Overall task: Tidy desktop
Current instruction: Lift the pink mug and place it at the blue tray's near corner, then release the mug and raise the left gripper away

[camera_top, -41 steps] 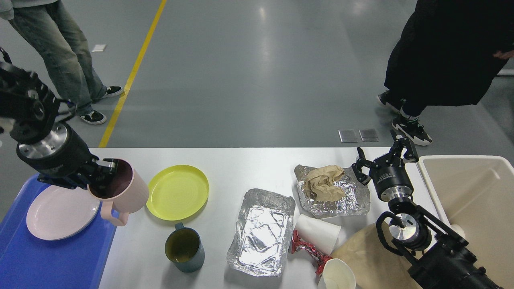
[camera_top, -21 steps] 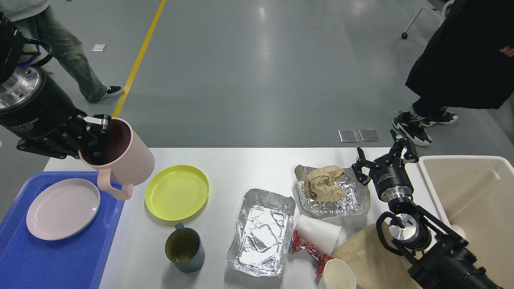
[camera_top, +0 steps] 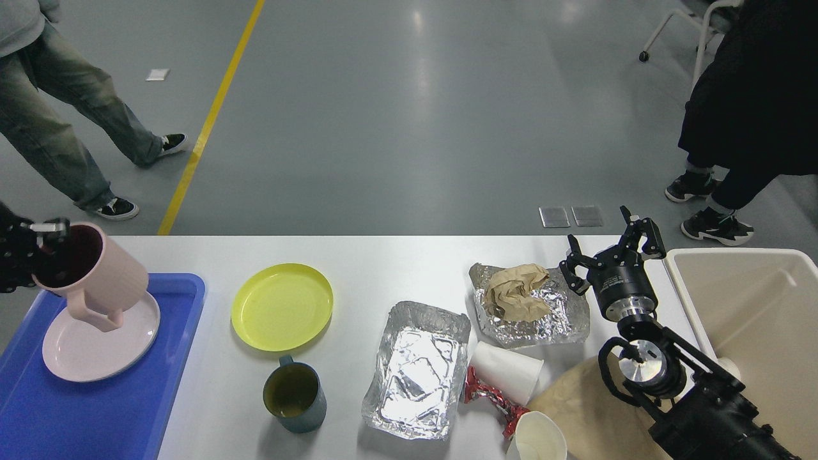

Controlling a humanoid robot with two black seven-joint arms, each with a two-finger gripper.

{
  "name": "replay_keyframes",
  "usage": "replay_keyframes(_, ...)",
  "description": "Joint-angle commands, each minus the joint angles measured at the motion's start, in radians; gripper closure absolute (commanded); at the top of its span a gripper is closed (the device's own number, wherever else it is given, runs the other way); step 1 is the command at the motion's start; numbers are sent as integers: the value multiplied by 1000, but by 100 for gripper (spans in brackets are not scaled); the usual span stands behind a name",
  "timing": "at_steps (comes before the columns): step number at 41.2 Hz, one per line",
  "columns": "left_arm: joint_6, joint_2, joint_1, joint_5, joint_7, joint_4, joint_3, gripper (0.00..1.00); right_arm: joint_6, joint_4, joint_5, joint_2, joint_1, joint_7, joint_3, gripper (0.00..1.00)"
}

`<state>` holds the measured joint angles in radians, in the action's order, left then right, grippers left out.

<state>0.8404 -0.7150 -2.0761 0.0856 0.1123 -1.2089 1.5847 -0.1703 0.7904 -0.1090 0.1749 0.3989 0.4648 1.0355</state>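
The white desktop (camera_top: pixel 396 262) holds a yellow plate (camera_top: pixel 282 306), a dark green mug (camera_top: pixel 294 396), two foil trays (camera_top: pixel 415 370), crumpled brown paper (camera_top: pixel 514 291), paper cups (camera_top: pixel 508 370) and a red wrapper (camera_top: pixel 489 399). My left gripper (camera_top: pixel 32 252), at the far left edge, is shut on the rim of a pink mug (camera_top: pixel 96 278), held tilted over the pink plate (camera_top: pixel 96 338) on the blue tray (camera_top: pixel 89 396). My right gripper (camera_top: pixel 610 252) is open and empty, right of the foil with the paper.
A beige bin (camera_top: pixel 754 319) stands at the right end. A tan paper bag (camera_top: pixel 585 409) lies under my right arm. Two people walk on the grey floor beyond the table's far edge.
My left gripper has carried the pink mug left, from beside the yellow plate to over the blue tray and pink plate. The right arm has not moved. Both people have walked on.
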Motion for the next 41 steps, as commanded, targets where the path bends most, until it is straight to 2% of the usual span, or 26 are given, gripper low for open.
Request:
replay_keyframes(1,-3,-104,226,121,-14,124,-161,100,0,0,0,0,0,0,0,0)
replay_keyframes(6,-1,-156,414,183,-14,248,-276,100,0,0,0,0,0,0,0,0)
replay_keyframes(7,-3,-167,485,186,-14,297,-307,100,0,0,0,0,0,0,0,0)
replay_keyframes(15,-7,-201,692,184,-3,479,-393,99,0,0,0,0,0,0,0,0)
replay_keyframes(16,-7,-205,747,184,1,506,-428,99,0,0,0,0,0,0,0,0)
replay_keyframes(19,-7,-208,832,186,1,543,-506,99,0,0,0,0,0,0,0,0)
replay_keyframes(20,-9,-207,893,187,1,570,-553,99,0,0,0,0,0,0,0,0)
replay_keyframes(27,-15,-187,1076,187,10,670,-682,99,0,0,0,0,0,0,0,0)
replay_keyframes(41,-15,-185,1100,187,17,701,-686,99,0,0,0,0,0,0,0,0)
